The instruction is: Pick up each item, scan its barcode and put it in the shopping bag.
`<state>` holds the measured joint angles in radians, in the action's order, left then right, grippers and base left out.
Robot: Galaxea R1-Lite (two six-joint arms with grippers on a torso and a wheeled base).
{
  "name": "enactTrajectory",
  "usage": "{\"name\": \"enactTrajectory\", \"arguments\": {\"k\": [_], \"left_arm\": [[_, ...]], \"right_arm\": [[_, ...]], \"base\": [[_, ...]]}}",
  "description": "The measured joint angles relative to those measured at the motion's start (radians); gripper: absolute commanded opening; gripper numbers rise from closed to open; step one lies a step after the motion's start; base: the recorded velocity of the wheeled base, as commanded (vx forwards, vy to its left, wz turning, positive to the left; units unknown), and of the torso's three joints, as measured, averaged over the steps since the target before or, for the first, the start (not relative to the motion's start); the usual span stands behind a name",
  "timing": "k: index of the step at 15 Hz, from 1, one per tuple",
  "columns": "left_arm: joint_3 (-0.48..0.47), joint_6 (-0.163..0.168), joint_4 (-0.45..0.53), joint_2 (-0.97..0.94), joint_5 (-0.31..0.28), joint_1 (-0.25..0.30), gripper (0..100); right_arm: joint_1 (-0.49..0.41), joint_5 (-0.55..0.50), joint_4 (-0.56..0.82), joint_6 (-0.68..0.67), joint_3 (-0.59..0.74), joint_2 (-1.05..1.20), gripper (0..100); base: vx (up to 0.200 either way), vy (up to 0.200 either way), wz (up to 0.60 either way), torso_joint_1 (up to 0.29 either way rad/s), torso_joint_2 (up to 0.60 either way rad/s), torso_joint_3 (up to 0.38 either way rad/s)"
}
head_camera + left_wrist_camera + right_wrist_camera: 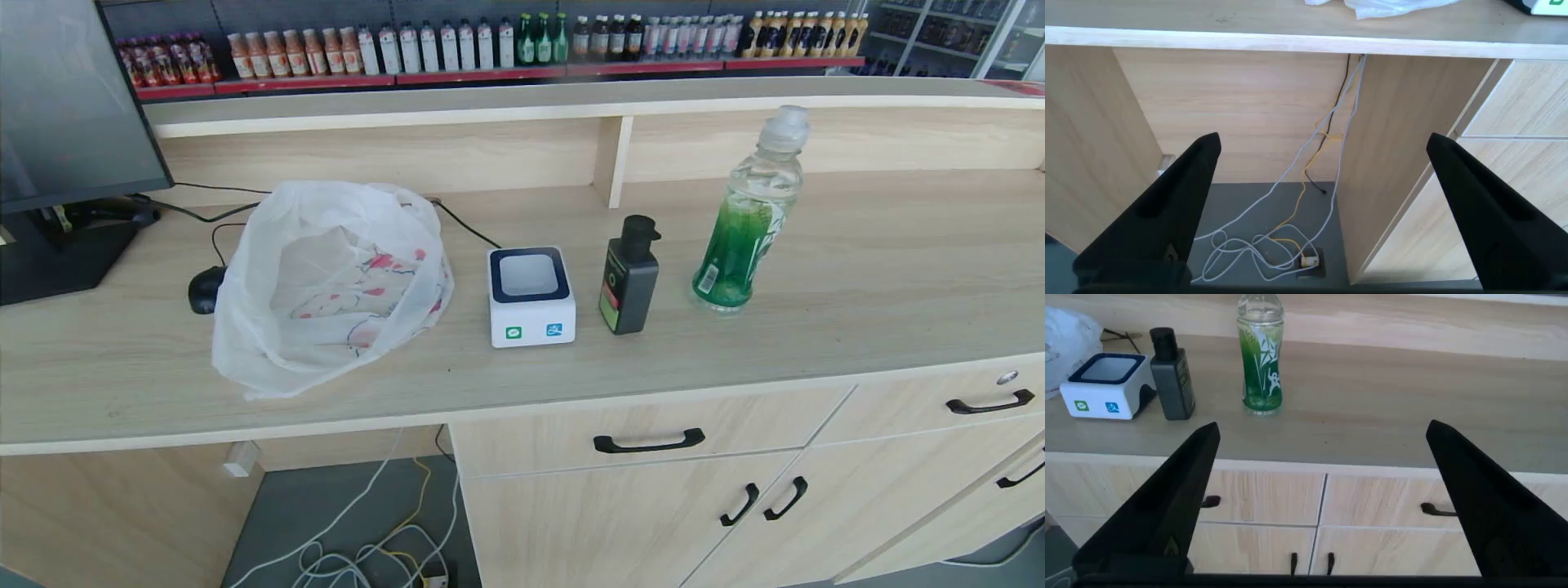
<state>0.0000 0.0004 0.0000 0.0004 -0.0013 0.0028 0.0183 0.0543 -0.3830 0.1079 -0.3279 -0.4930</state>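
Counter (898, 269), light wood grain. All task items stand on it, none held.

- Shopping bag (326, 286): thin white plastic with red and dark print. It lies slumped toward the robot's left, mouth open upward.
- Scanner (531, 296): small white box with a dark-framed window on top. It sits just right of the bag and apart from it, and a black lead runs from behind it toward the back wall.
- Dark pump bottle (629, 278): upright, just beside the scanner on its right, not touching. The coloured label faces the counter's front edge.
- Green drink bottle (747, 220): upright with a clear cap, near the pump bottle on its right. A white barcode patch is low on its side.

Left gripper (1323, 147): fingers spread wide, nothing between them. It hangs at about counter height, facing the open bay under the worktop, where loose cables (1290, 237) lie on the floor.

Right gripper (1323, 433): fingers likewise spread wide, empty. It sits above counter height and well apart from the green drink bottle beyond it.

Other things:
- A black mouse (204, 290) sits against the bag's left side.
- A monitor (65, 106) on a black stand occupies the far left.
- A red-edged shelf of bottles (490, 45) runs along the back, behind the counter.
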Motion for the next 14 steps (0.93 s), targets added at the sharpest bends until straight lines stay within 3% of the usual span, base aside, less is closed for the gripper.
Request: {"name": "enactTrajectory", "arguments": {"k": [2,5,11,14], "left_arm": [[0.0,0.0,0.0,0.0,0.0,0.0,100],[0.0,0.0,0.0,0.0,0.0,0.0,100],[0.0,0.0,0.0,0.0,0.0,0.0,100],[0.0,0.0,0.0,0.0,0.0,0.0,100]], "right_arm": [[0.012,0.001,-0.142,0.017,-0.04,-0.141,100],[0.094,0.0,-0.25,0.067,-0.097,-0.31,100],[0.207,-0.008,-0.549,0.125,-0.114,-0.614,100],[0.273,-0.101,-0.731,0.127,-0.116,-0.762,100]], "base": [[0.0,0.0,0.0,0.0,0.0,0.0],[0.0,0.0,0.0,0.0,0.0,0.0],[0.0,0.0,0.0,0.0,0.0,0.0],[0.0,0.0,0.0,0.0,0.0,0.0]]}}
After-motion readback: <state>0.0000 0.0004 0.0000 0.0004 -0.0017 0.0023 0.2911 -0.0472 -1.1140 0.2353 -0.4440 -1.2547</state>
